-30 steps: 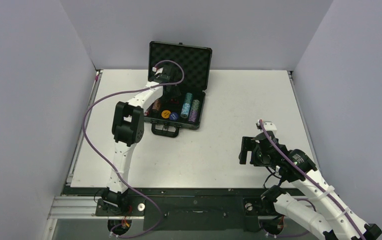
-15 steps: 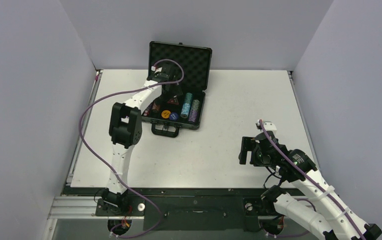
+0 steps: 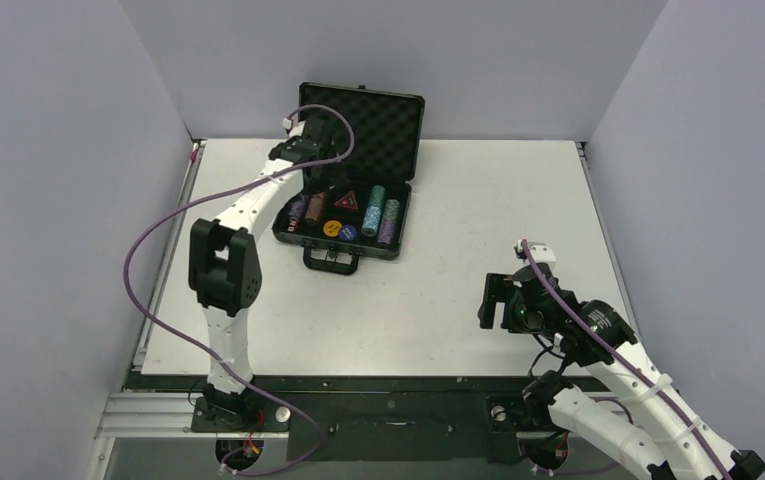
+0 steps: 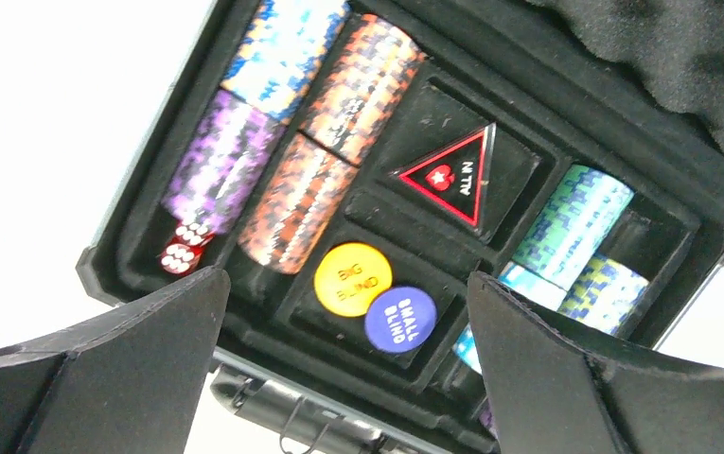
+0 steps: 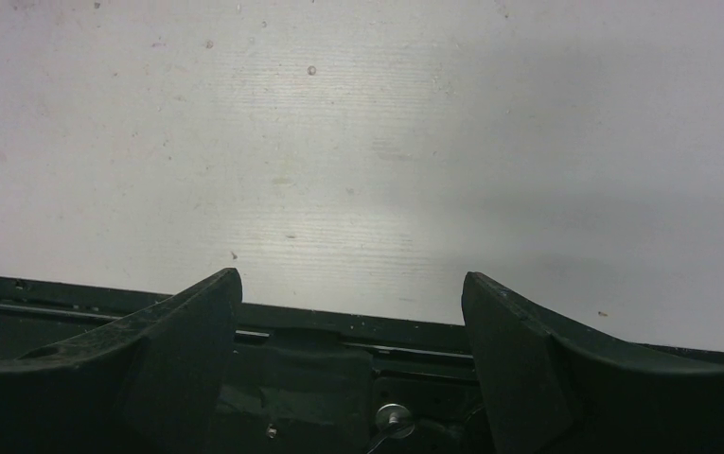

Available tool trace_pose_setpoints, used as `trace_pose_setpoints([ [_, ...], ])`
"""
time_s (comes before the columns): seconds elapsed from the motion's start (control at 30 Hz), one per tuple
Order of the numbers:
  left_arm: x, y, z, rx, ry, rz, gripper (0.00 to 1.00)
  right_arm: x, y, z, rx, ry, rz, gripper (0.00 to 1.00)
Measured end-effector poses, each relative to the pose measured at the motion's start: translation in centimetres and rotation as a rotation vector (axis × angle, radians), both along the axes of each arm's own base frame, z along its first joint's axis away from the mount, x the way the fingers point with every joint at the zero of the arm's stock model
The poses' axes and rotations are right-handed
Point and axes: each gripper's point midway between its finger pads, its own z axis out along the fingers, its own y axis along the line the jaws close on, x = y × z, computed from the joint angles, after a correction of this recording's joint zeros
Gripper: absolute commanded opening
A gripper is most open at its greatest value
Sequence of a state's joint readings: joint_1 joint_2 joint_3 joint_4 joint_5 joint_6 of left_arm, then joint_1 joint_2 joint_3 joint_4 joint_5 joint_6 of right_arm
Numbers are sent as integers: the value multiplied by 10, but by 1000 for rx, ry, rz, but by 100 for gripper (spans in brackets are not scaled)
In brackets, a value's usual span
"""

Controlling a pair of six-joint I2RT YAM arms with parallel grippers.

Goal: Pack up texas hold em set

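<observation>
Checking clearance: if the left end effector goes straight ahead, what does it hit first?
Likely the yellow disc in the open case, lying straight ahead of the left end effector; depth is unclear.

In the left wrist view, the left hand (image 4: 346,277) has two fingers (image 4: 131,359) that run off the bottom edge and cover the near corners of the black case (image 4: 121,255). The foam lid (image 4: 679,66) is cut off at the top right. The blue chip stack (image 4: 287,47) is cut by the top edge. A teal chip stack (image 4: 528,282) slips behind the right finger. From above, the left arm (image 3: 253,200) hides the case's back left part, and the red dice (image 4: 180,248) are small but visible. The right arm (image 3: 648,385) runs off the bottom corner.
</observation>
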State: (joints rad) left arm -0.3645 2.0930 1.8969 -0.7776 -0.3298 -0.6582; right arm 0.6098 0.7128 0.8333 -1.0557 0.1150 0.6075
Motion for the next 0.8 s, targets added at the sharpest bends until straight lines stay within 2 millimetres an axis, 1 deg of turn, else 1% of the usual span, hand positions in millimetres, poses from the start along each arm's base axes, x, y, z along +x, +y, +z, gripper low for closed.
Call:
trace_pose_setpoints([
  [0.13,-22,19,15,55,-25,-2,96,0,0,1,5,-3,-3,82],
  [0.33,-62,48,18,117,-35,-10,96,0,0,1,9,-4,-8,82],
  [0.53,-98,77,37,88,-100,20,96,-1,0,3,16,-3,-13,82],
  [0.6,-110,88,42,65,-122,32,96,0,2,10,27,-13,-14,82],
  [0.7,-135,106,47,24,-159,42,96,4,5,25,57,-45,-21,82],
  [0.8,-159,118,55,-8,-200,41,96,9,8,41,85,-78,-26,82],
])
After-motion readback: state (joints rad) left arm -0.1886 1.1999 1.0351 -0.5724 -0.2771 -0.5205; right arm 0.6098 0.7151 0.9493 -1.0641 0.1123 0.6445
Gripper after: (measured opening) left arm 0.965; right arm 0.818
